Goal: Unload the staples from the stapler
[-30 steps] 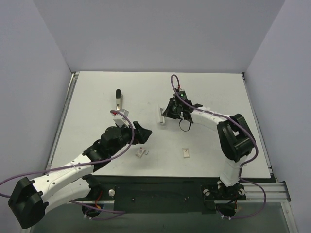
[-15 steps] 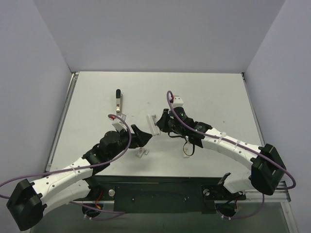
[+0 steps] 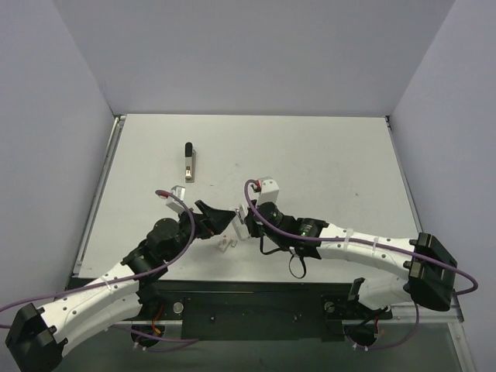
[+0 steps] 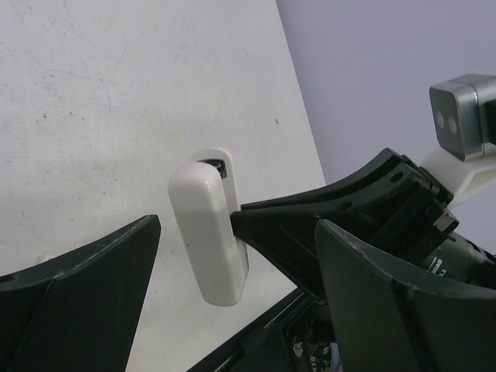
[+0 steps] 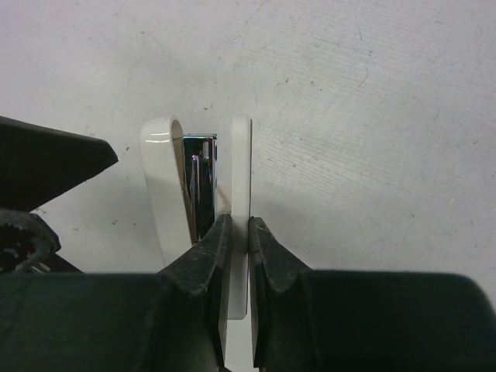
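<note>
Glossy white plastic stapler [image 5: 164,194], shiny metal inside.

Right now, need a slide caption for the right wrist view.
Right claw pinches the flat plate of the white stapler, which gapes open with its metal staple channel exposed.

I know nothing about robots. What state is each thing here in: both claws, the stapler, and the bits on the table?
Stapler: hinged open, metal channel showing between its white halves.
Right claw: shut on the stapler's flat white half.
Left claw: wide open, holding nothing, facing the stapler.
Black-handled tool: lying flat on the table, apart from both arms.
Small white piece: lying on the table near the claws.
</note>
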You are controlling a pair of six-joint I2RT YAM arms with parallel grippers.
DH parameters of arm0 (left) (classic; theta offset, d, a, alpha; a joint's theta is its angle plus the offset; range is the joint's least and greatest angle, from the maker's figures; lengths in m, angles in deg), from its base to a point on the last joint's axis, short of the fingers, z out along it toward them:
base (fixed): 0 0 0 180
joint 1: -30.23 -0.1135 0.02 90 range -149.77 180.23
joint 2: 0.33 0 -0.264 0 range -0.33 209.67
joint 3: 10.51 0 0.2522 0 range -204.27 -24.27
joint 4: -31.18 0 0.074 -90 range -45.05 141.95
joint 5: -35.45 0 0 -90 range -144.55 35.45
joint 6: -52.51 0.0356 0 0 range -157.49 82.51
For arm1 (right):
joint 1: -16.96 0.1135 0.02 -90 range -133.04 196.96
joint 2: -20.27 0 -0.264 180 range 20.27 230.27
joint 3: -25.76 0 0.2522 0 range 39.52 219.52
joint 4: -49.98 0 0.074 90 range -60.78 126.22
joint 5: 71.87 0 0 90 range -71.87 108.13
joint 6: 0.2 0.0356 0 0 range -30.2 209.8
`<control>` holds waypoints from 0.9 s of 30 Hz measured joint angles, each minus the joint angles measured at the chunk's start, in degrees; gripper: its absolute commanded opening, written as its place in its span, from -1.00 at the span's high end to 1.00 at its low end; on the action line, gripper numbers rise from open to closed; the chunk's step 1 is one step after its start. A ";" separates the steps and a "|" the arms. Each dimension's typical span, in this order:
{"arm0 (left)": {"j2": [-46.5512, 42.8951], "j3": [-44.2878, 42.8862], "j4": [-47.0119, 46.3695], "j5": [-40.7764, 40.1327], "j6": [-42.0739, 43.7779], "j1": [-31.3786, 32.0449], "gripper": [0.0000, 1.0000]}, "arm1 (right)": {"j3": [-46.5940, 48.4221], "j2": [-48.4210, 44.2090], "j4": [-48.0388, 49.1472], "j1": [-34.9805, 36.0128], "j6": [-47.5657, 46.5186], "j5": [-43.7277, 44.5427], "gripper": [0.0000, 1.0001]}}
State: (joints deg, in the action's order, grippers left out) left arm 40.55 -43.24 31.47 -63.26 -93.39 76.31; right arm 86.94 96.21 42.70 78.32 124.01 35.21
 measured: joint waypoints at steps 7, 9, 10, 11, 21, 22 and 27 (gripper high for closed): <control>-3.61 0.28 0.79 -1.51 -1.95 0.00 -0.84 | -0.13 -0.63 1.16 5.31 0.02 5.22 1.00; -3.82 0.28 0.96 -1.75 -2.16 0.00 -0.84 | -0.13 -0.81 1.31 6.56 -0.04 6.60 1.00; -3.85 0.28 1.09 -1.86 -2.25 0.00 -0.84 | -0.13 -0.94 1.44 7.15 -0.11 7.26 1.00; -3.87 0.28 1.25 -1.95 -2.32 0.02 -0.84 | -0.13 -1.16 1.49 7.65 -0.24 7.89 1.00; -3.52 0.31 1.64 -2.64 -2.47 0.02 -0.70 | -0.13 -2.40 2.32 10.64 -1.51 11.80 1.00; -3.34 0.33 1.62 -2.64 -2.45 0.04 -0.66 | -0.13 -2.38 2.49 10.69 -1.53 12.04 1.00; -2.75 0.90 1.20 -2.62 -2.56 0.07 -0.49 | 0.04 -2.29 3.28 10.69 -1.68 12.59 1.00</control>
State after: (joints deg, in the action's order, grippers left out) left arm 37.80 -42.34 32.67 -65.88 -95.95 76.38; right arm 86.99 93.91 45.98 89.01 122.33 47.80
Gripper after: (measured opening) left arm 0.796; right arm 0.065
